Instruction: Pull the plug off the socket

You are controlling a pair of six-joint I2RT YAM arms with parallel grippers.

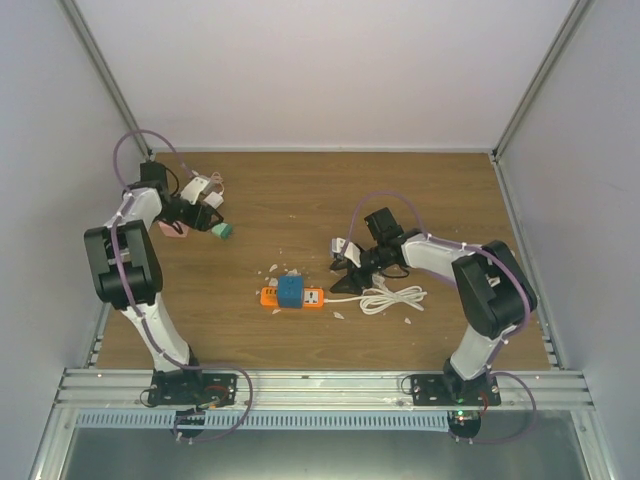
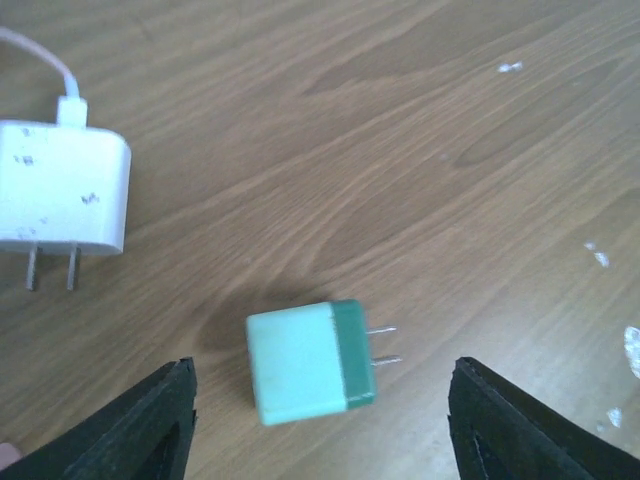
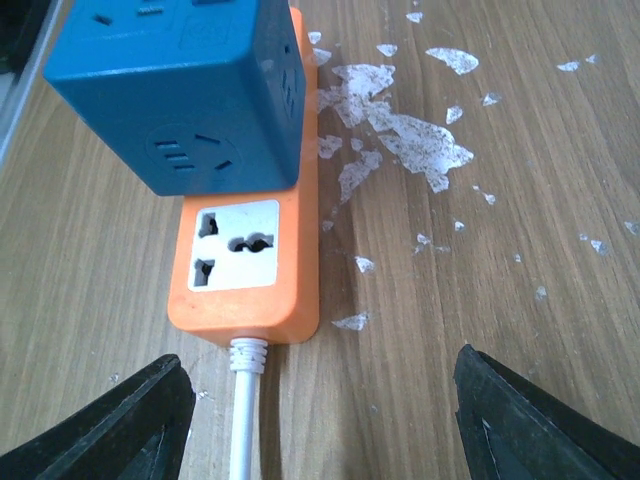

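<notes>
An orange power strip lies mid-table with a blue cube plug seated in it. In the right wrist view the blue cube covers the far end of the strip, and one white socket face is bare. My right gripper is open and empty just right of the strip's cable end, its fingers wide apart. My left gripper is open at the far left over a loose mint-green plug, also in the top view, lying flat.
A white charger with a cord lies by the green plug. The strip's white cable is coiled right of the strip. A pink object sits under the left arm. White flecks dot the wood. Walls enclose the table.
</notes>
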